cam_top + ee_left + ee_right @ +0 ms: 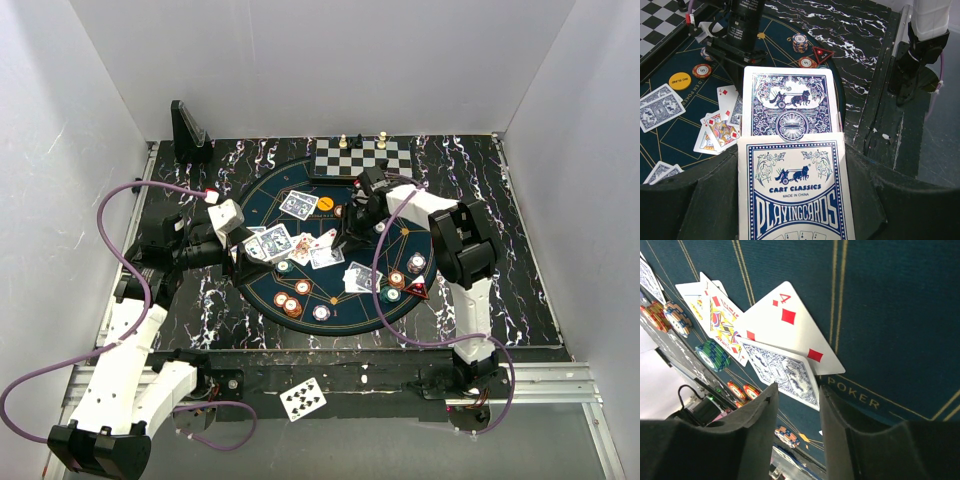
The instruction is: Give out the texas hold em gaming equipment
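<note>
Much of the distributing looked done, as a judgement from the layout: pairs of blue-backed playing cards (299, 204) lay face down at several seats around the round dark-blue mat (262, 188), small stacks of poker chips (290, 303) sat near its rim, the yellow disc (680, 80) rested on the felt, and the red triangular marker (416, 290) lay by the right-hand chips. In the middle a few cards were face up, among them the four of diamonds (790, 327), overlapping a face-down card. One card (302, 399) lay well apart on the near edge, off the mat, and seemed left to collect. The left gripper (248, 250) was closed on the card box (795, 190), a blue-backed card (788, 102) sliding out of its top, so dealing was probably unfinished. The right gripper (797, 405) hung just above the centre cards with its jaws partly apart and nothing between them; whether a fingertip touched the face-down card was hard to tell from that close view.
</note>
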Robot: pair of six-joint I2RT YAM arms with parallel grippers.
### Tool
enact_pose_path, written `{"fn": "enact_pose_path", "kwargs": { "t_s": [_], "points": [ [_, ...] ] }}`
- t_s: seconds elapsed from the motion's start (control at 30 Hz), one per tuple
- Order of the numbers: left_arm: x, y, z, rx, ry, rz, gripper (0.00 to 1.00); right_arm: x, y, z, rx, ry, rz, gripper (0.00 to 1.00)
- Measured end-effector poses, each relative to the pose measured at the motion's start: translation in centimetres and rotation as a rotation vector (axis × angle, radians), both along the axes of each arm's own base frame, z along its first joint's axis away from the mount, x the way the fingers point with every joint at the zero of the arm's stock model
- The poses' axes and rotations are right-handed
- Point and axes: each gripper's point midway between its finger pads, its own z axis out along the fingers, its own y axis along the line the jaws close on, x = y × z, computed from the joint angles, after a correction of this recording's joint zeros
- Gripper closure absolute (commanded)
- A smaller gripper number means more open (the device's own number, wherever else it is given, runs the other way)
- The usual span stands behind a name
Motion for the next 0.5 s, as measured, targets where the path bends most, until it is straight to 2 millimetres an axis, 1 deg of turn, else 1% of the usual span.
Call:
{"fn": "enact_pose_path", "kwargs": {
  "t_s": [0.13,0.2,0.23,0.3,0.37,0.4,0.5],
  "points": [
    [0.0,0.0,0.0,0.000,0.001,0.000,1.00,0.3,-0.2,0.7,-0.046,-0.027,0.020,0.36],
    [0.0,0.0,0.0,0.000,0.001,0.000,1.00,0.7,-0.6,1.2,-0.080,-0.046,0.023,0.23],
    [0.0,0.0,0.0,0.000,0.001,0.000,1.00,0.8,-0.7,1.5,-0.090,-0.054,0.022,0.19],
    [0.0,0.0,0.0,0.000,0.001,0.000,1.00,0.8,-1.2,2.8,-0.109,-0.080,0.024,0.16],
    [0.0,0.0,0.0,0.000,0.000,0.000,1.00,0.5,-1.5,5.3,-0.099,-0.116,0.023,0.14],
    [0.0,0.0,0.0,0.000,0.000,0.000,1.00,0.4,-1.5,7.1,-0.078,-0.145,0.019,0.14],
    [0.0,0.0,0.0,0.000,-0.001,0.000,1.00,-0.7,-0.8,14.0,0.051,-0.248,0.022,0.13]
  ]
}}
